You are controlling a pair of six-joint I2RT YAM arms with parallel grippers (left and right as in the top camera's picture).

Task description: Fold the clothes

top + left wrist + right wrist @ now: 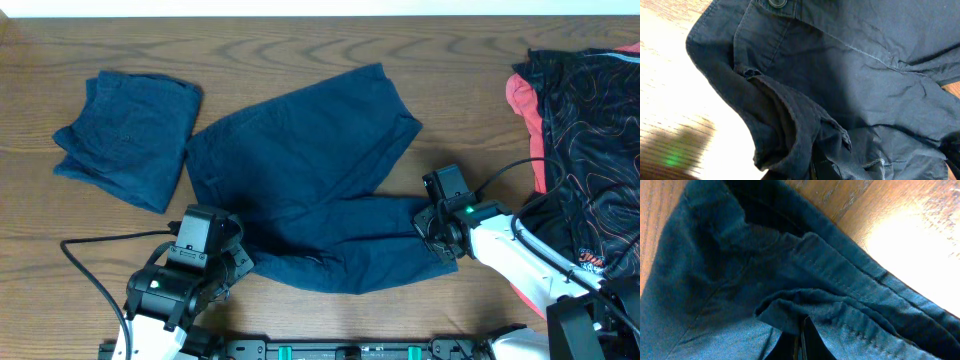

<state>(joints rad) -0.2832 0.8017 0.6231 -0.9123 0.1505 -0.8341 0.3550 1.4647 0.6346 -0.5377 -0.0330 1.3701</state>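
Brown wood-grain table [300, 40], seen from above. At far left, folded shorts [125, 135], already done. In the middle, spread shorts [310, 190], navy, lying flat and skewed, 2 wide legs fanning out to the right. At the right edge, patterned garment [590, 140], black and red, heaped, cut off by the frame. Left gripper [236, 262] at the near-left edge of the spread shorts, right gripper [438, 228] at their near-right edge. Fingertips of both too small here to read.

Left wrist view: waistband with button [776, 3] at the top, a raised fold of cloth running down to 1 dark finger [826, 170] at the bottom. Other finger buried or out of frame. Jaws closed or apart: cannot tell.

Right wrist view: fingers pressed together at bottom centre, clamped on a ridge of the stitched edge. Bright glare on the bare wood at right.

Probably the 2nd garment's fold just beginning, with the near edge taken at 2 points. Next move calls for keeping the left point still and sliding the right one low along the table out to the right, cloth kept taut so nothing bunches.
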